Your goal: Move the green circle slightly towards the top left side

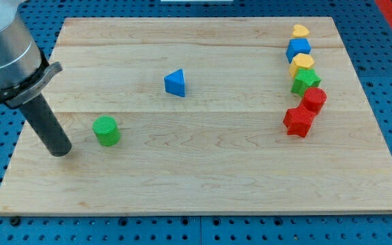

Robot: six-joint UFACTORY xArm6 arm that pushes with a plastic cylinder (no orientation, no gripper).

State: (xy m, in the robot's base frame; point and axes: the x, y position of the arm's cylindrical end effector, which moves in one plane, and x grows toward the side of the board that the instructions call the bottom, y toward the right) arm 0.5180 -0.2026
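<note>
The green circle (106,131) is a short green cylinder on the wooden board (203,177), at the view's left, a little below the middle. My tip (60,151) rests on the board just left of the green circle and slightly lower, with a small gap between them. The dark rod rises from it towards the view's top left into the grey arm body.
A blue triangle (175,83) lies up and right of the green circle. At the view's right, a column runs downward: yellow heart (300,31), blue block (298,49), yellow block (302,64), green star (305,82), red cylinder (314,99), red star (298,122).
</note>
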